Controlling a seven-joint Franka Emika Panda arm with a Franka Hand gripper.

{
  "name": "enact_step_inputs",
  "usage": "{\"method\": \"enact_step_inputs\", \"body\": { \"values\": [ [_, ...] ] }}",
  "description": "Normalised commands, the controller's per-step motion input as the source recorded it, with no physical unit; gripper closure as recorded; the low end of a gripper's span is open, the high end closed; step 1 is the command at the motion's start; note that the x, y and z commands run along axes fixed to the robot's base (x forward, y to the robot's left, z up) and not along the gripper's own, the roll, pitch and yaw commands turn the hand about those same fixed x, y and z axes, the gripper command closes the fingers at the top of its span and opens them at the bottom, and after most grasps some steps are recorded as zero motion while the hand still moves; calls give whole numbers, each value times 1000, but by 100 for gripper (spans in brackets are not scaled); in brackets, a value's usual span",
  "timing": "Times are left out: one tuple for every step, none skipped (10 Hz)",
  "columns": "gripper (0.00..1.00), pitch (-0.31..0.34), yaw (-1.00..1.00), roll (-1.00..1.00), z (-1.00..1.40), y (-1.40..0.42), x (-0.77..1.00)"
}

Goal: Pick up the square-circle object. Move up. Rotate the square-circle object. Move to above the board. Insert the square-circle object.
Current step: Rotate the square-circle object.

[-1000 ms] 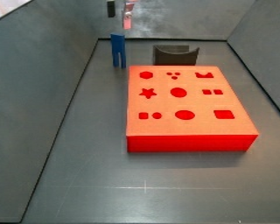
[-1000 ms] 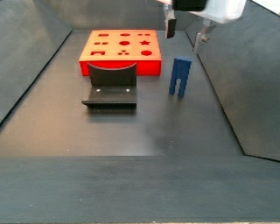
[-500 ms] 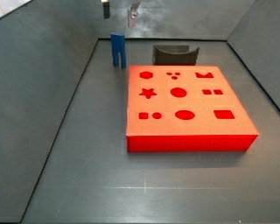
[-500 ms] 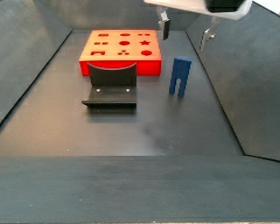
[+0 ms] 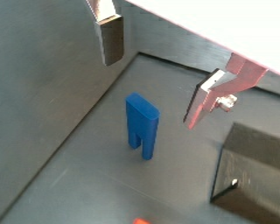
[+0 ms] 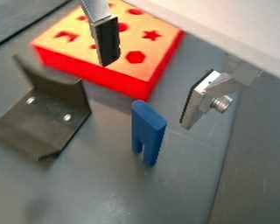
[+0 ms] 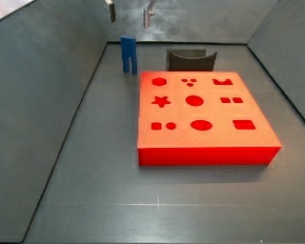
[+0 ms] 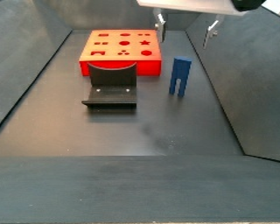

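Observation:
The square-circle object is a slim blue peg (image 7: 127, 52) standing upright on the dark floor beside the board's far corner, also seen as the peg (image 8: 180, 76). In both wrist views the peg (image 5: 142, 127) (image 6: 147, 131) lies below the gap between the fingers. My gripper (image 7: 130, 11) (image 8: 185, 24) hangs well above it, open and holding nothing, with its fingers (image 6: 106, 39) spread wide. The board (image 7: 206, 141) is a flat red-orange block with darker shape cutouts, lying flat; its side wall (image 6: 122, 77) shows close to the peg.
The dark fixture (image 8: 109, 90) stands on the floor against one edge of the board, also visible as the fixture (image 7: 191, 59) (image 6: 43, 109) (image 5: 254, 171). Grey sloping walls (image 7: 66, 67) enclose the floor on the sides.
The gripper's fingers are still spread wide and sit at the same height over the peg. The peg, board and fixture have not moved.

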Motion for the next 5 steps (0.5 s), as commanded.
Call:
{"method": "enact_step_inputs", "body": {
  "values": [
    [0,32,1000,-38,-14,-7,18],
    [0,42,975,-50,-14,-7,18],
    [0,42,740,-50,-13,-7,19],
    [0,41,425,-49,-13,-7,19],
    [0,41,314,-49,-13,-7,19]
  ]
}}
